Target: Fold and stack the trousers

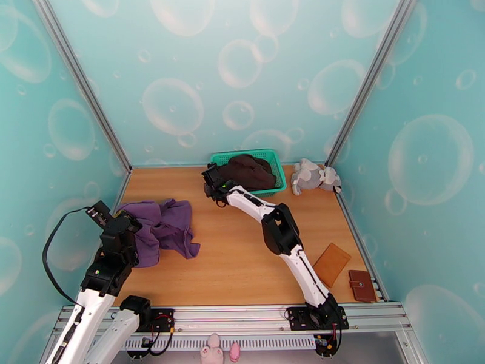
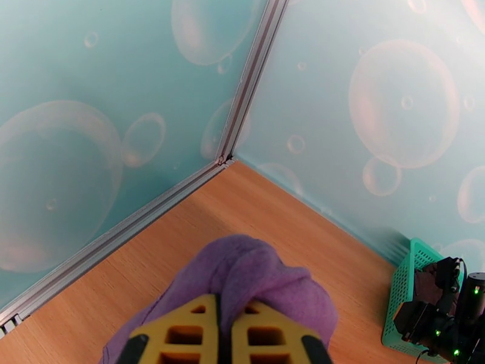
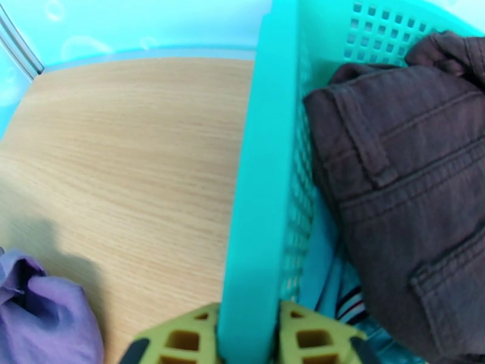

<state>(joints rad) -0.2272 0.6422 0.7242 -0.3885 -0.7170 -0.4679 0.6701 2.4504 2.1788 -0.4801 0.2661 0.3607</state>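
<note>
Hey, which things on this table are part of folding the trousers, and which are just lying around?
Job: purple trousers, pinched by the left tool; green basket (right tool clamped on its rim), dark brown trousers inside it.

Lying about: grey plush toy, tan flat case, brown wallet.

No legible text, apparently, anywhere
</note>
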